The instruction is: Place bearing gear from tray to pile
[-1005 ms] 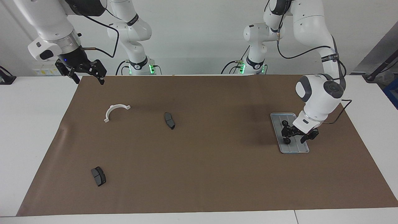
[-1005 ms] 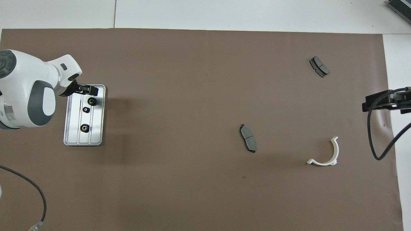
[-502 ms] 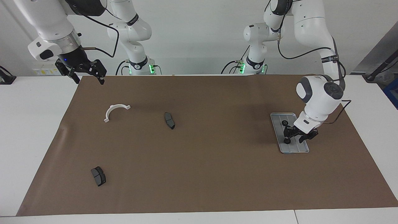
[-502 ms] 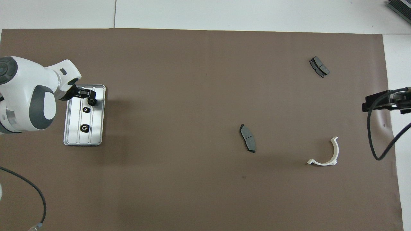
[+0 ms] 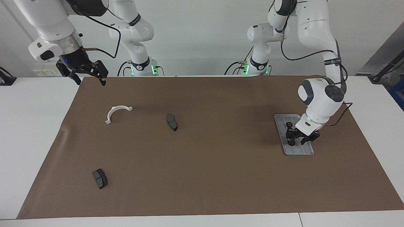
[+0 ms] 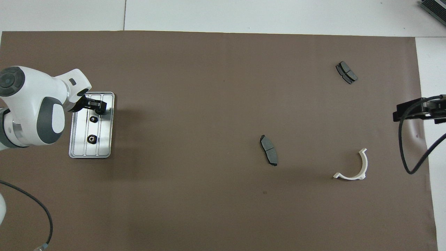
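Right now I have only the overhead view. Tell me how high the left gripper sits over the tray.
Observer: In the facing view the left gripper is low, just above the tray; I cannot tell whether it touches.
Operator: Say whether a gear lies under it; the gripper blocks my view.
Observer: A black gear shows on the tray beside the gripper, at the end farther from the robots.
Operator: Give me the right gripper's height.
Observer: The right gripper waits well above the table, at the right arm's end.
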Controlling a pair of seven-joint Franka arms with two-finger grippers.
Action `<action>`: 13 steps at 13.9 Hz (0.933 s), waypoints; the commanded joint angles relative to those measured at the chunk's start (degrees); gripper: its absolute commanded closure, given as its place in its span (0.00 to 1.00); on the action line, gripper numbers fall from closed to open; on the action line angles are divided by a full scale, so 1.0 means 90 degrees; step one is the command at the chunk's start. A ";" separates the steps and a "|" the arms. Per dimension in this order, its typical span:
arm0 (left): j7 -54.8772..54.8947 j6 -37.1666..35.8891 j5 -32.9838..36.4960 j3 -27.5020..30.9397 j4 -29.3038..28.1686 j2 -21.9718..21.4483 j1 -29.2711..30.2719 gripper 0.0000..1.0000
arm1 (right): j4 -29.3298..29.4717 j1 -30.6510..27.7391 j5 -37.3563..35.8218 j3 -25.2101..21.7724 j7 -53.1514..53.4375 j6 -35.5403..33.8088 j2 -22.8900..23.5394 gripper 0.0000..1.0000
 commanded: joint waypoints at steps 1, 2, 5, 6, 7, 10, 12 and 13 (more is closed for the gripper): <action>0.0100 0.0448 -0.0012 0.0005 -0.0356 -0.0042 -0.0016 0.33 | -0.0159 -0.0072 0.0172 0.0030 -0.0098 0.0043 -0.0134 0.00; 0.0100 0.0487 -0.0012 0.0005 -0.0424 -0.0042 -0.0016 0.34 | -0.0159 -0.0072 0.0172 0.0030 -0.0098 0.0043 -0.0134 0.00; 0.0100 0.0507 -0.0012 0.0005 -0.0493 -0.0052 -0.0026 0.37 | -0.0159 -0.0072 0.0172 0.0030 -0.0098 0.0053 -0.0134 0.00; 0.0100 0.0497 -0.0012 0.0005 -0.0513 -0.0052 -0.0036 0.38 | -0.0159 -0.0072 0.0172 0.0040 -0.0098 0.0043 -0.0134 0.00; 0.0100 0.0488 -0.0012 0.0005 -0.0513 -0.0062 -0.0036 0.39 | -0.0159 -0.0072 0.0172 0.0030 -0.0098 0.0053 -0.0134 0.00; 0.0100 0.0468 -0.0012 0.0005 -0.0523 -0.0062 -0.0036 0.50 | -0.0159 -0.0072 0.0172 0.0030 -0.0098 0.0053 -0.0134 0.00; 0.0100 0.0468 -0.0012 0.0005 -0.0523 -0.0062 -0.0036 0.60 | -0.0159 -0.0072 0.0172 0.0040 -0.0098 0.0043 -0.0134 0.00; 0.0100 0.0468 -0.0012 0.0005 -0.0513 -0.0062 -0.0036 0.64 | -0.0159 -0.0072 0.0172 0.0040 -0.0098 0.0043 -0.0134 0.00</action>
